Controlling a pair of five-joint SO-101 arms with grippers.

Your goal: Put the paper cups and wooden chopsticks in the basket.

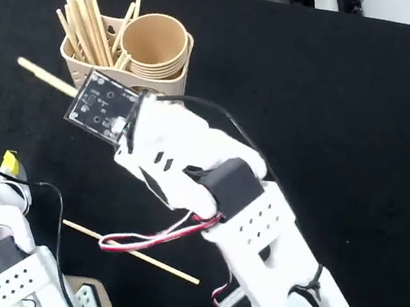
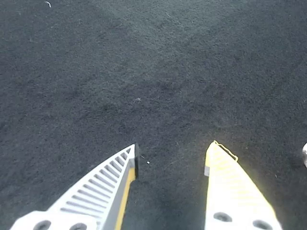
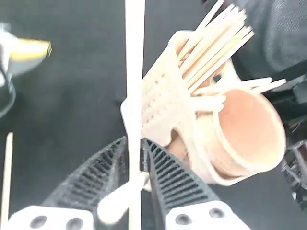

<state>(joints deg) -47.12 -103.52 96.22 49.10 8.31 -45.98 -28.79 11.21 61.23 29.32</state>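
wooden chopstick (image 3: 135,57) pinched between the right fingers (image 3: 169,178) beside the basket (image 3: 162,111), left fingers (image 2: 231,188) spread wide.

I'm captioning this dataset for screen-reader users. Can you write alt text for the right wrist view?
The right gripper has its black jaws shut on a wooden chopstick, close beside a pale basket. The basket holds a bundle of chopsticks and stacked paper cups; one loose chopstick lies on the black table farther off.
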